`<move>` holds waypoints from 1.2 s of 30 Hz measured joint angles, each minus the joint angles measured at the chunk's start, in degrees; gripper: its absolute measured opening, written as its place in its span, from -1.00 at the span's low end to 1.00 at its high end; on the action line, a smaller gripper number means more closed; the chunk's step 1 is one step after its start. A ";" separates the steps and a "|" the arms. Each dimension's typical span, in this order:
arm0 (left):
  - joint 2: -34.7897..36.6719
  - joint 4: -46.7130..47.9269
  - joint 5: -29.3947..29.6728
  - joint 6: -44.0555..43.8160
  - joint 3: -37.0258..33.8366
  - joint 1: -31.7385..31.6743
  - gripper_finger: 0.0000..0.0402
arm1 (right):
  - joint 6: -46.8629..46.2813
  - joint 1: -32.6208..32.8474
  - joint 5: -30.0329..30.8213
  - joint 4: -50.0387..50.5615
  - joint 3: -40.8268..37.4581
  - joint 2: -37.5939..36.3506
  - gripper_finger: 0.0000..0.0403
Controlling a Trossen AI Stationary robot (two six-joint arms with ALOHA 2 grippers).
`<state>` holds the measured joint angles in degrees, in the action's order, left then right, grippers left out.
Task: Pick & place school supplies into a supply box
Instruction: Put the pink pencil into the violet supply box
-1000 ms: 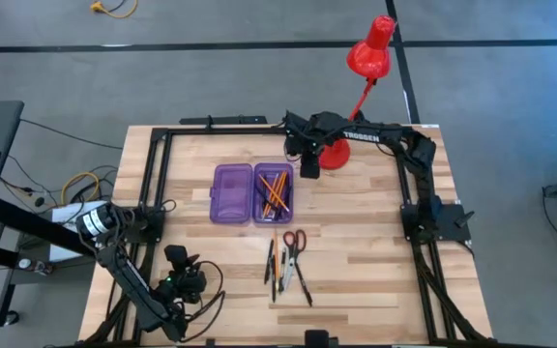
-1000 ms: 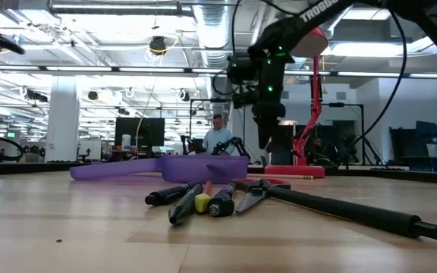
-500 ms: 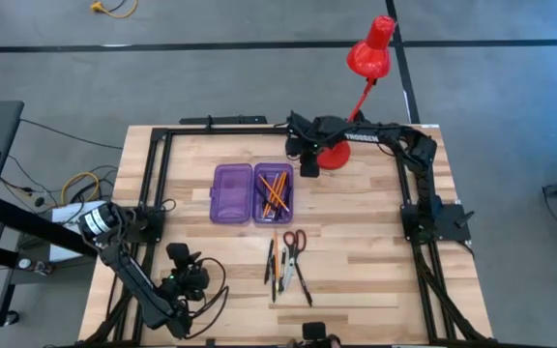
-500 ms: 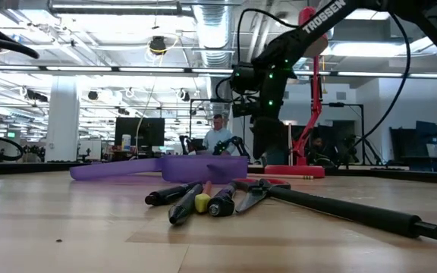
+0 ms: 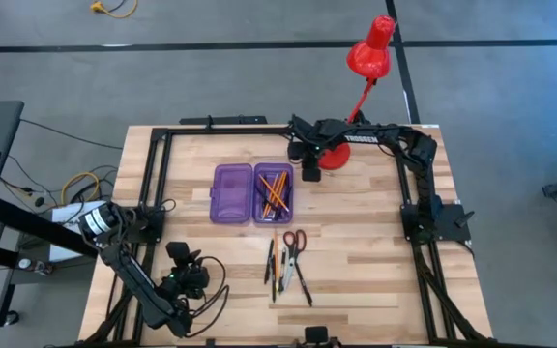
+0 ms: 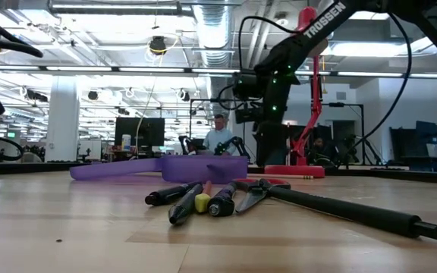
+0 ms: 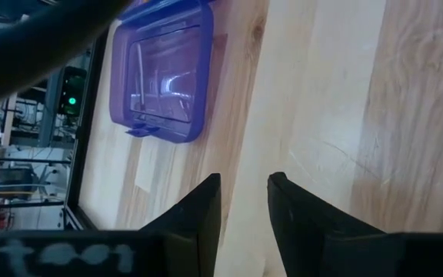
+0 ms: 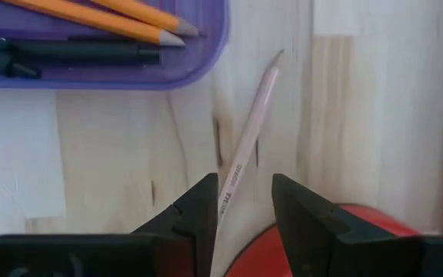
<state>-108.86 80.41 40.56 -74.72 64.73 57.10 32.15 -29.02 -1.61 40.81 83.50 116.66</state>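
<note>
The purple supply box (image 5: pixel 251 193) lies open on the table; its right half holds orange pencils (image 5: pixel 275 191) and a dark pen (image 8: pixel 83 52), and its left half (image 7: pixel 164 77) is empty. My right gripper (image 8: pixel 244 200) is open, low over the table between the box and the red lamp base, with a pale pencil (image 8: pixel 248 138) lying flat on the wood between its fingers. Red-handled scissors (image 5: pixel 294 240) and dark pens (image 5: pixel 278 266) lie on the table nearer the front. My left gripper (image 7: pixel 243 208) waits at the near left, narrowly open and empty.
The red desk lamp's base (image 5: pixel 335 155) stands right beside my right gripper, and its stem leans to the far right. In the low view, a long black pen (image 6: pixel 347 208) and a yellow-tipped one (image 6: pixel 202 202) lie near the front. A black frame rims the table (image 5: pixel 153 174).
My right gripper has gone down toward the table beside the lamp base, and a little toward the near edge. It is now low over the pale pencil.
</note>
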 joint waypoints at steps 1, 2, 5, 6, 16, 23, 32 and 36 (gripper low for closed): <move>0.00 -0.14 0.00 0.00 0.00 0.00 -0.51 | -0.49 0.00 0.00 -0.08 -0.24 0.00 -0.41; 0.00 -0.20 0.00 -0.01 0.00 0.00 -0.51 | -0.92 -0.08 0.03 -0.04 -0.46 0.00 -0.41; 0.00 -0.20 -0.02 -0.02 0.00 0.00 -0.51 | -2.59 -0.46 0.00 0.00 -1.08 0.00 -0.41; 0.00 -0.20 -0.02 -0.03 0.00 0.00 -0.51 | -3.00 -0.56 0.03 -0.18 -1.24 0.00 -0.41; 0.00 -0.28 0.41 -1.57 0.00 0.00 -0.51 | -5.57 -1.14 -0.47 -0.57 -1.28 2.21 -0.41; 0.00 -0.30 0.35 -1.45 0.02 0.00 -0.51 | -5.48 -0.49 2.64 0.82 0.11 4.14 -0.41; 0.00 0.30 0.91 -1.14 0.02 -0.26 -0.51 | -9.59 -1.47 0.42 7.76 3.06 4.66 -0.58; -0.01 0.27 0.97 -1.44 0.02 -0.26 -0.51 | -9.99 -1.06 0.43 11.62 3.04 4.66 -0.81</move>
<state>-108.87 80.68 41.52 -76.16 64.75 56.84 22.16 -30.07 -1.18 52.43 86.54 121.32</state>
